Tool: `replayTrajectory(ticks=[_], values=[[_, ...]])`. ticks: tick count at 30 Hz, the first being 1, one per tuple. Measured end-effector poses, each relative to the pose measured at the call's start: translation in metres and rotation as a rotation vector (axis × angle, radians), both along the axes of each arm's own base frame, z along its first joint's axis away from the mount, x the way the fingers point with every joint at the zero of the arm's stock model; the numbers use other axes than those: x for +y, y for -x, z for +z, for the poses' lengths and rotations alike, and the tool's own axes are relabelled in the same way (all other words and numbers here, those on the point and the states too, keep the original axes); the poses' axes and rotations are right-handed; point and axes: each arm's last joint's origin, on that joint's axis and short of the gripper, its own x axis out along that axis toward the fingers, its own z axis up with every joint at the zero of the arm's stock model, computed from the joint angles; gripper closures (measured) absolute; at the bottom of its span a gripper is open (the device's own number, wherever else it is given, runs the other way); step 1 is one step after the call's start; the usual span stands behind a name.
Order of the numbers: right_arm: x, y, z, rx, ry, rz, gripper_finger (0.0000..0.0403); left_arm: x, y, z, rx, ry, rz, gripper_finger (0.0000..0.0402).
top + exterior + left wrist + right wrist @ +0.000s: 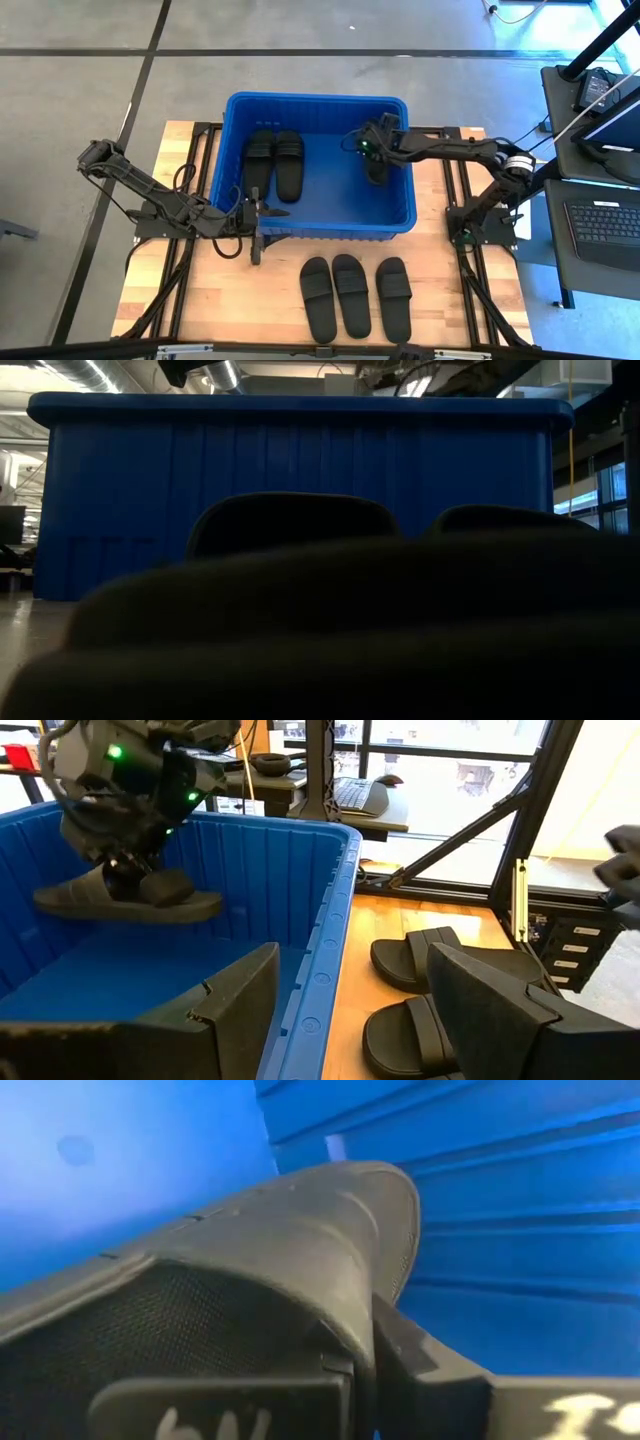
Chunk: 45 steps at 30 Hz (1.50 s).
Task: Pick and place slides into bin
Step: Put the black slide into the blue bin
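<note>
A wooden counter [240, 300] seen from straight above carries a large bright-blue bin [232, 150] at its middle. Two black slides [274, 163] lie side by side as a pair on the bin's floor, toward its left side. Three more black slides [356, 296] lie in a row on the counter just in front of the bin, toes pointing toward it, close together and parallel.

The right arm reaches in over the bin's right rim. Its end effector [378, 150] hangs inside the bin near the right wall and is pinched on a sixth slide [377, 168]. From the left wrist camera, that held slide [128, 900] hangs roughly level, clear above the blue floor, gripped at its strap from above. The right wrist camera shows the slide's ribbed strap [300, 1250] pressed close against the fingers, with blue bin walls behind it.

The left arm is held raised, its gripper at rim height over the bin's front left corner. Its end effector [258, 235] sits just beside the rim with its two fingers spread apart and nothing between them; one finger [235, 990] shows over the bin's edge.

The table-level camera sees only the bin's front wall [300, 490] behind dark, blurred slide shapes.
</note>
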Motion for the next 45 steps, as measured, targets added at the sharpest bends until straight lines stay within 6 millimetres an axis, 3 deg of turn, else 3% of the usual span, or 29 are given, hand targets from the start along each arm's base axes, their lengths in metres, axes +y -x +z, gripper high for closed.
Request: replayTrajectory(ticks=[15, 21, 28, 34, 45], values=[[-0.011, -0.016, -0.065, 0.142, -0.106, 0.002, 0.0388, 0.000, 0.000, 0.000, 0.000, 0.000, 0.000, 0.0153], [-0.015, -0.021, -0.071, 0.132, -0.085, 0.007, 0.0385, 0.000, 0.000, 0.000, 0.000, 0.000, 0.000, 0.0153], [-0.015, -0.021, -0.070, 0.128, -0.090, 0.012, 0.0350, 0.000, 0.000, 0.000, 0.001, -0.001, 0.000, 0.0153], [-0.014, -0.021, -0.071, 0.134, -0.101, 0.016, 0.0292, 0.000, 0.000, 0.000, 0.001, -0.002, 0.000, 0.0153], [-0.017, -0.027, -0.054, 0.147, -0.120, -0.003, 0.0116, 0.000, 0.000, 0.000, 0.001, -0.003, 0.000, 0.0153]])
